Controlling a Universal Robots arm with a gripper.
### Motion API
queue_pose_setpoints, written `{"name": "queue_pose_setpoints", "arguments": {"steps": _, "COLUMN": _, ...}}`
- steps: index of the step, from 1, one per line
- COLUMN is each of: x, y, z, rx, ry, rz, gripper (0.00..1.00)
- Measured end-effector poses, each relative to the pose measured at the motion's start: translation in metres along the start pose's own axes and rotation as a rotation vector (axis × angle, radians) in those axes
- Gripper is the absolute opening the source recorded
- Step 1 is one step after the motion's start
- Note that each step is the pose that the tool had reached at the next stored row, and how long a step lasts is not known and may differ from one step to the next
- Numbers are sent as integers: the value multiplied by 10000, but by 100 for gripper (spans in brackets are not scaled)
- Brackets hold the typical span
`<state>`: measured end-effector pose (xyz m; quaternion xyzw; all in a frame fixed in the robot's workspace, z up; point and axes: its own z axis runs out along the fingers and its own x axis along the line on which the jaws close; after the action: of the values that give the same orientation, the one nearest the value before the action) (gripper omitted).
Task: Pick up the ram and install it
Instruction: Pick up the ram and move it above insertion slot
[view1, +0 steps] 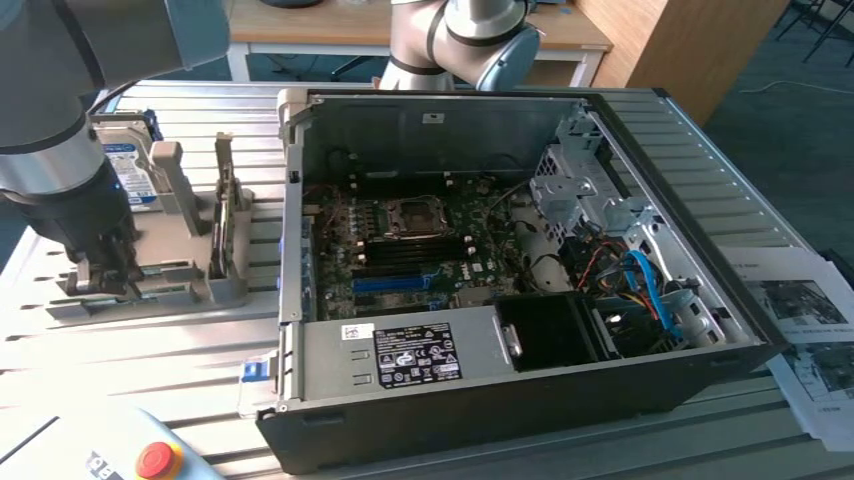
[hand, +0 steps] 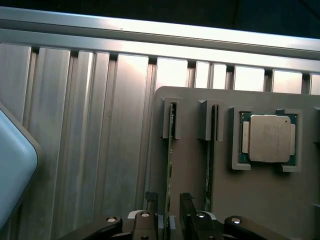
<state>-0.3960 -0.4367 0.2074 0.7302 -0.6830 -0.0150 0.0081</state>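
So we're at the pick-up step: the tool (hand: 168, 202) is down over the grey holder (hand: 260, 200), which sits on the counter (hand: 100, 125) at the exterior view's left of the open PC case (view1: 534, 400), and its fingers (hand: 186, 206) are slightly apart, straddling the ram (hand: 169, 160) without gripping it. The ram stands on edge in its slot, just beside a second stick (hand: 212, 155). We reckon the grab needs an even squeeze on the thin board and a straight lift, or it'll bind.
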Motion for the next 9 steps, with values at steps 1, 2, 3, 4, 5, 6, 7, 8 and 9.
{"name": "queue_pose_setpoints", "arguments": {"steps": 1, "x": 0, "y": 0, "z": 6, "rx": 0, "ry": -1, "rz": 0, "gripper": 31}}
{"name": "queue_pose_setpoints", "arguments": {"steps": 2, "x": 0, "y": 0, "z": 11, "rx": 0, "ry": 0, "rz": 0, "gripper": 31}}
{"name": "queue_pose_setpoints", "arguments": {"steps": 3, "x": 0, "y": 0, "z": 17, "rx": 0, "ry": 0, "rz": 0, "gripper": 31}}
{"name": "queue_pose_setpoints", "arguments": {"steps": 4, "x": 0, "y": -1, "z": 24, "rx": 0, "ry": 0, "rz": 0, "gripper": 31}}
{"name": "queue_pose_setpoints", "arguments": {"steps": 5, "x": 1, "y": -1, "z": 27, "rx": -1, "ry": 0, "rz": 0, "gripper": 31}}
{"name": "queue_pose_setpoints", "arguments": {"steps": 6, "x": 0, "y": -1, "z": 27, "rx": -2, "ry": 1, "rz": 0, "gripper": 31}}
{"name": "queue_pose_setpoints", "arguments": {"steps": 7, "x": 0, "y": 0, "z": 27, "rx": -2, "ry": 1, "rz": 0, "gripper": 31}}
{"name": "queue_pose_setpoints", "arguments": {"steps": 8, "x": 0, "y": -1, "z": 28, "rx": -1, "ry": 1, "rz": 1, "gripper": 31}}
{"name": "queue_pose_setpoints", "arguments": {"steps": 9, "x": 0, "y": -1, "z": 28, "rx": -1, "ry": 0, "rz": 0, "gripper": 31}}
